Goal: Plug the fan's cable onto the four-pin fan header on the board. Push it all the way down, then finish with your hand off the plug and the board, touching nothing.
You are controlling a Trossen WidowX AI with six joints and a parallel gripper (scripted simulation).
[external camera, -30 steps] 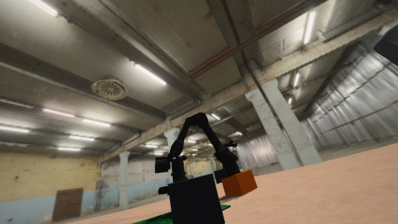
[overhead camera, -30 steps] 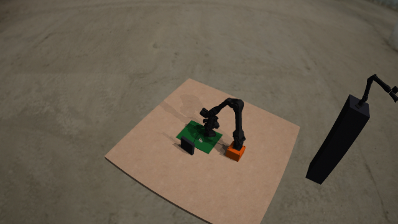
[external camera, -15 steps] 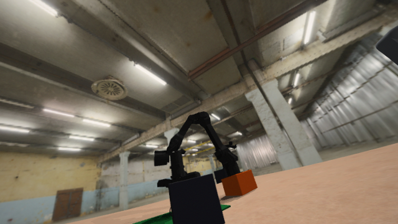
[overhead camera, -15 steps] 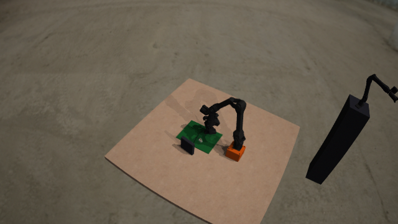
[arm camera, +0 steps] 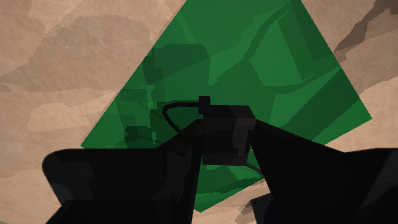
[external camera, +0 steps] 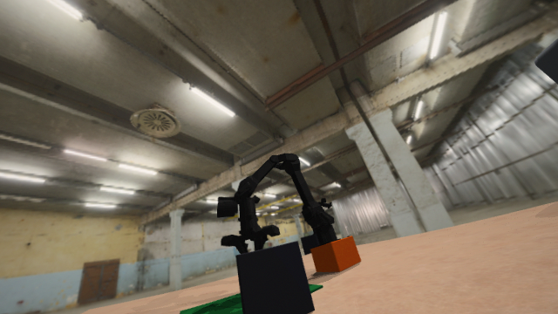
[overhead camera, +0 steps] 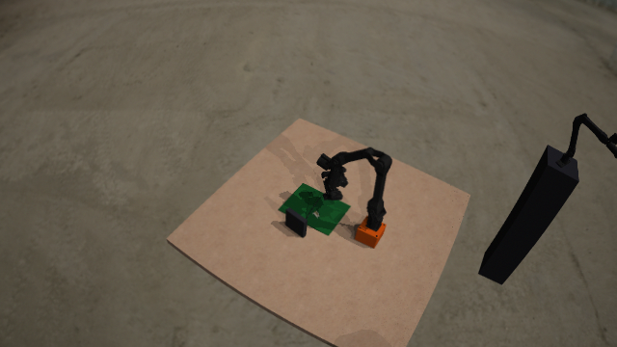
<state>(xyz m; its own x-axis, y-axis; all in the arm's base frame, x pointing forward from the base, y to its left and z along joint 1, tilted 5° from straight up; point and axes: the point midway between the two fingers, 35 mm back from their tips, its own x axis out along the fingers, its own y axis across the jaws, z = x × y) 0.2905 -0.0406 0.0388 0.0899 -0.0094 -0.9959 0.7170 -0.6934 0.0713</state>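
Observation:
My gripper (overhead camera: 333, 196) (arm camera: 224, 124) is shut on the black, blocky plug (arm camera: 227, 140), one finger on each side, over the green board (overhead camera: 333, 217) (external camera: 214, 306) (arm camera: 225, 60). The thin black cable (arm camera: 181, 104) leaves a small nub at the plug's top edge and loops left behind the left finger. More cable shows below right of the plug. The header is hidden in the wrist view. I cannot tell the plug's height over the board. In the exterior view the fingertips are hidden.
A dark upright slab (overhead camera: 296, 223) (external camera: 275, 279) stands at the board's edge; its corner shows low in the wrist view (arm camera: 262, 207). The arm's orange base block (overhead camera: 370, 234) (external camera: 336, 256) stands beside the board. A tall dark pillar (overhead camera: 530, 217) bearing another arm stands off the table.

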